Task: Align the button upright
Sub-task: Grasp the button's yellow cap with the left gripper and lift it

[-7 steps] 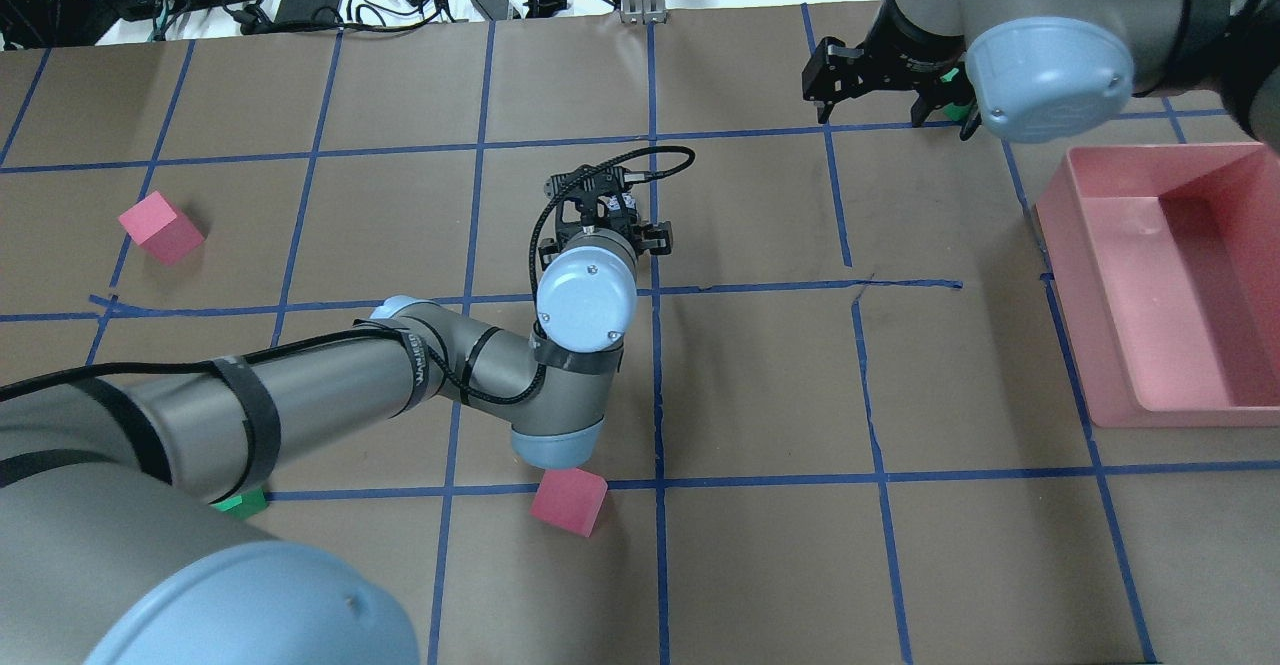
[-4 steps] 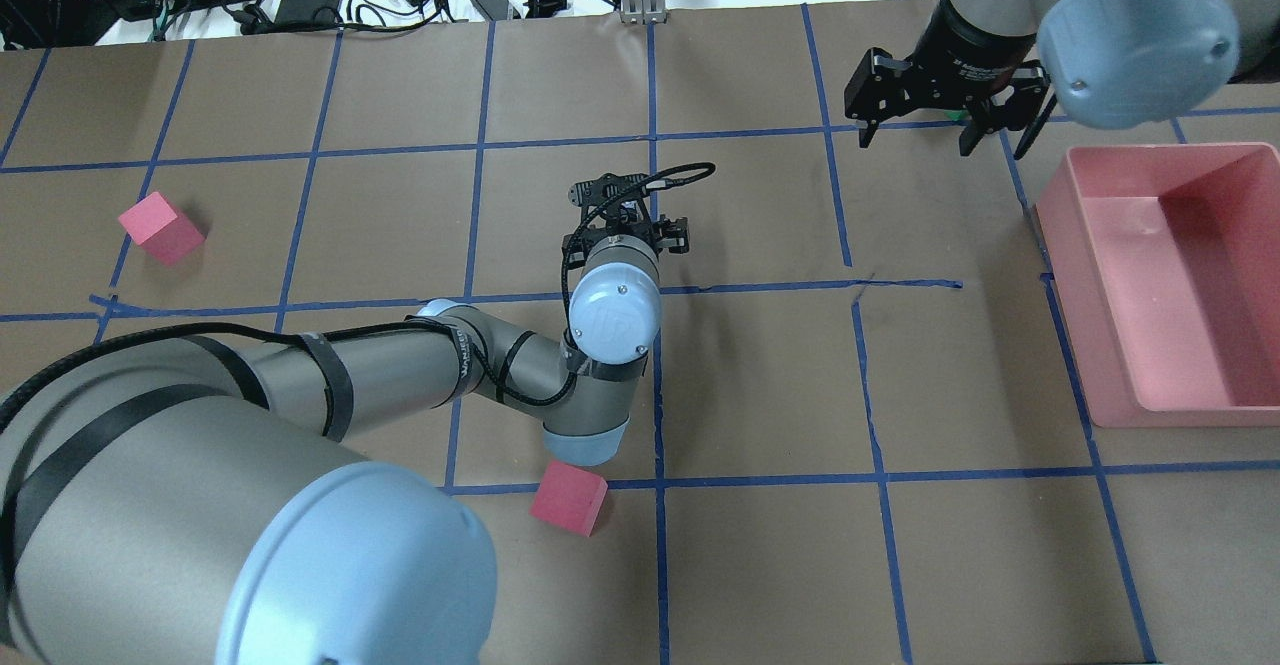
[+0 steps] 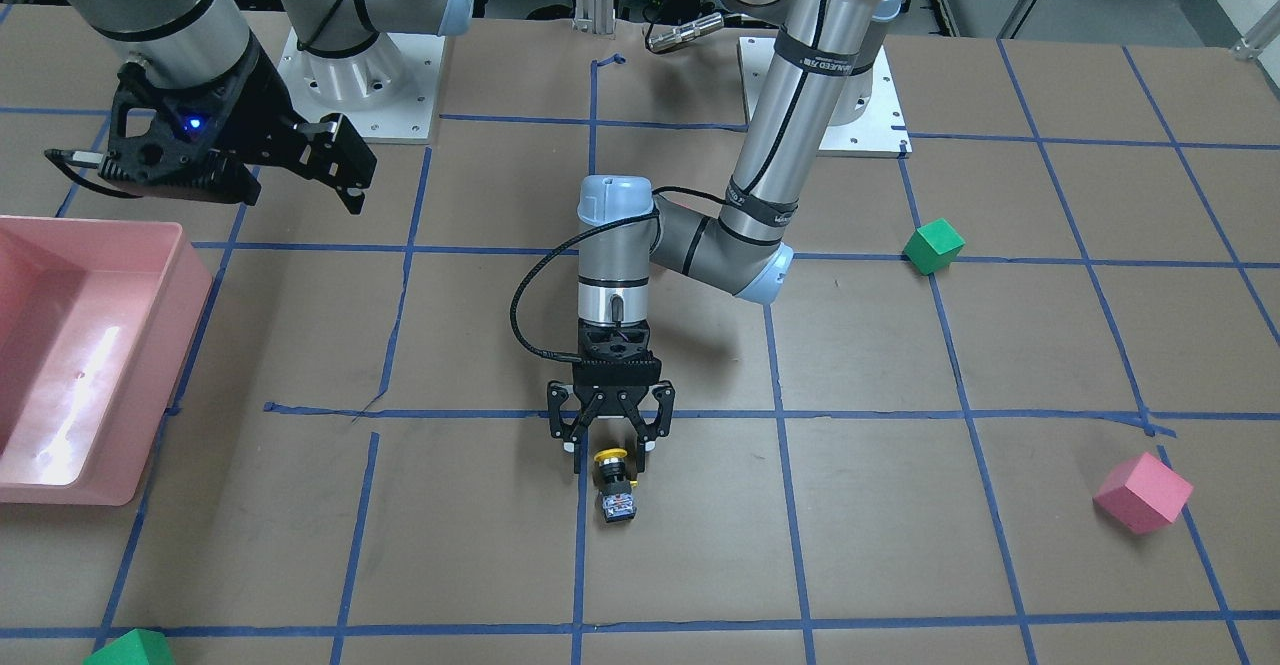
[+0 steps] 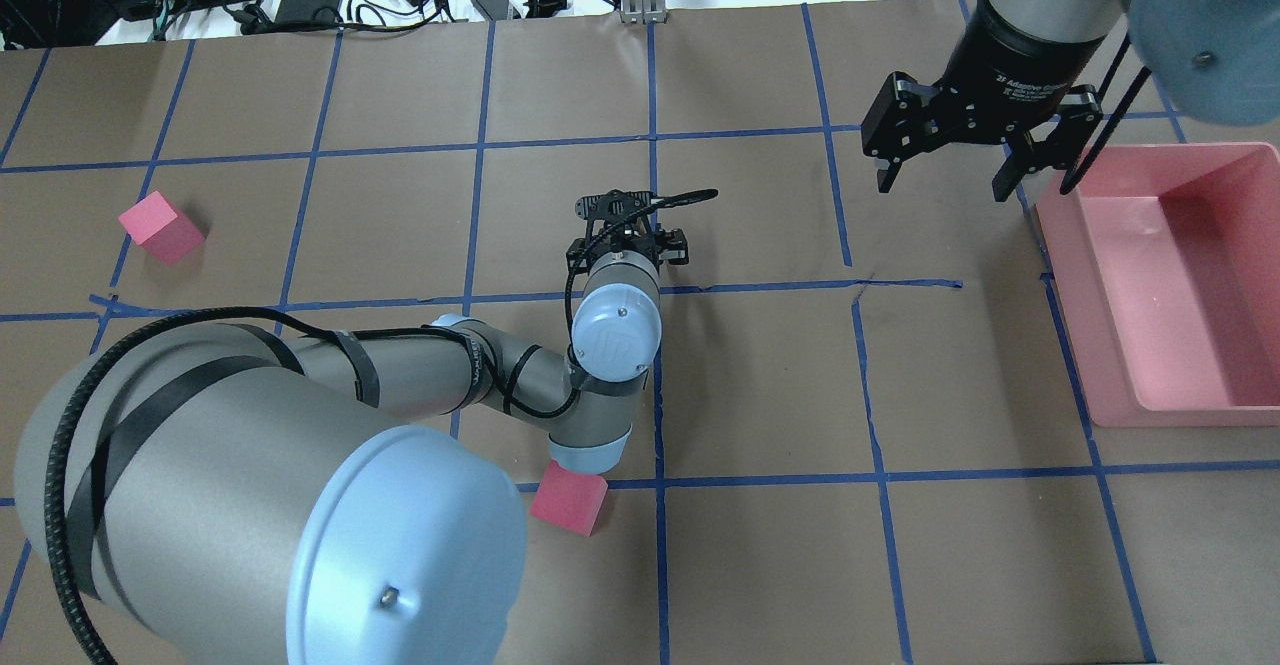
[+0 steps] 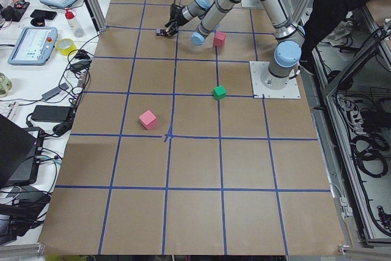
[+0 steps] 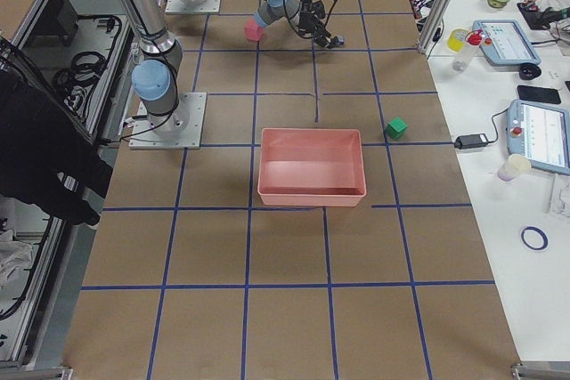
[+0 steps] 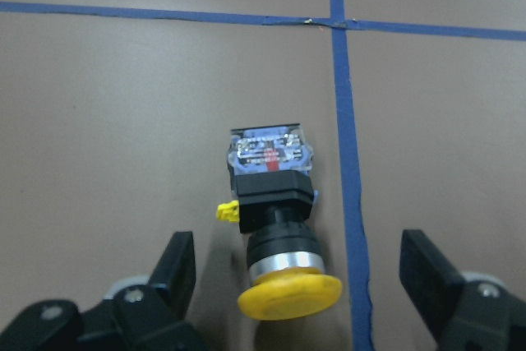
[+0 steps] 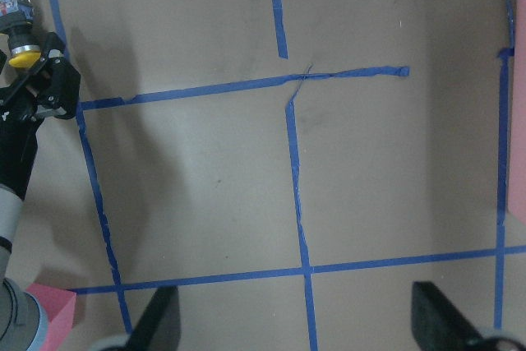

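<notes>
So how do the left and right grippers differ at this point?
The left gripper is low, its fingers either side of the button at its yellow cap; the right gripper has nothing between its fingers. The left gripper is at mid-table; the right gripper is higher, by the pink bin. Both are open.

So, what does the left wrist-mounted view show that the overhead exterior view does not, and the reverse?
Only the left wrist-mounted view shows the small push-button with a round yellow cap, black body and silvery-blue terminal base. It lies on its side, cap toward the camera. Only the overhead view shows the open right gripper, the pink plastic bin and two pink foam cubes; there the left gripper covers the push-button. Both show that gripper, open, and the brown paper table with blue tape lines.
</notes>
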